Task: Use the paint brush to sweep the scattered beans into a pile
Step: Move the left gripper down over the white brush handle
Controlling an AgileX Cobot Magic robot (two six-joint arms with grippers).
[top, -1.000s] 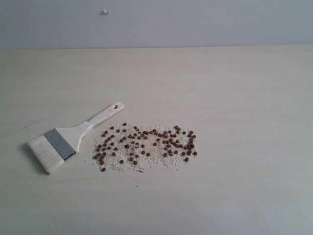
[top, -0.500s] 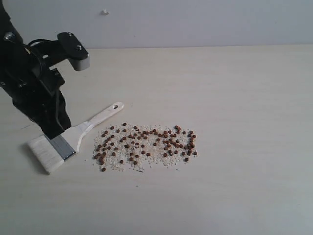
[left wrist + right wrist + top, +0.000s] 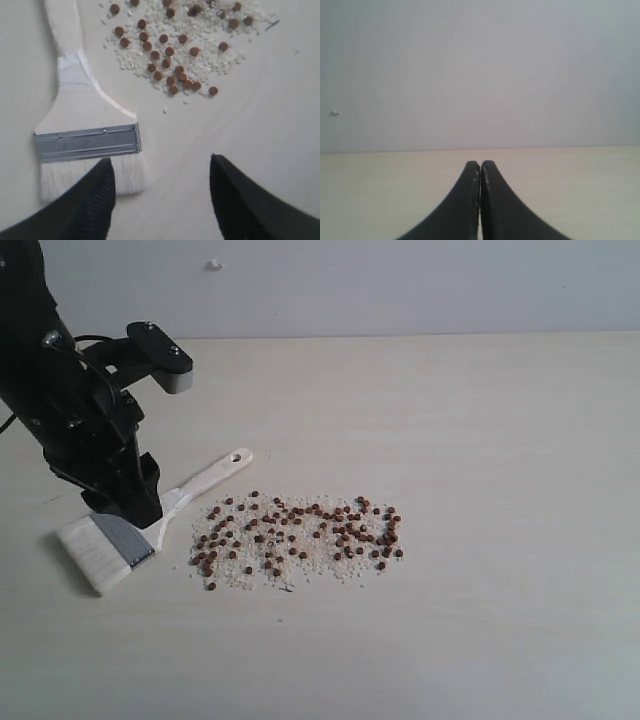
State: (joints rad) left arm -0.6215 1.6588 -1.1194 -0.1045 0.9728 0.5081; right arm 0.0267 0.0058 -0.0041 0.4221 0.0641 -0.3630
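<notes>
Noting the task items first. Paint brush (image 3: 122, 537) lies flat toward the left side of the bench (image 3: 500, 440). It has a pale wooden handle (image 3: 215, 472) with a hole (image 3: 237, 456) at its end, a silver ferrule (image 3: 87, 143) with small rivets, and short whitish bristles (image 3: 127, 177). The handle end points toward the far edge and rightward, the bristles toward the near-left corner. A lighter patch (image 3: 75, 72) crosses the handle partway along; whether it is tape or bare wood I cannot tell.

Beans (image 3: 295, 535) lie just beside the handle on its right, around mid-bench and apart from it. They are dozens of small round reddish-brown beans strewn over a bed of fine whitish grains (image 3: 210, 50). Together they form a loose, flat oblong patch, not heaped.

The bench surface is pale, matt wood grain. Its far edge meets a plain grey-white wall (image 3: 400, 285) bearing one small white speck (image 3: 214, 265).

Left arm (image 3: 70, 410) is black, enters from the left edge and angles down over the brush, with a camera housing (image 3: 160, 355) jutting rightward. Left gripper (image 3: 160, 162) hangs over the ferrule and bristles with its jaws spread wide and nothing between them. One finger (image 3: 95, 200) overlaps the bristles in the wrist view; contact cannot be judged.

Right gripper (image 3: 480, 167) is outside the exterior view. Its fingers are pressed together and empty, pointing level across the bench toward the wall.
</notes>
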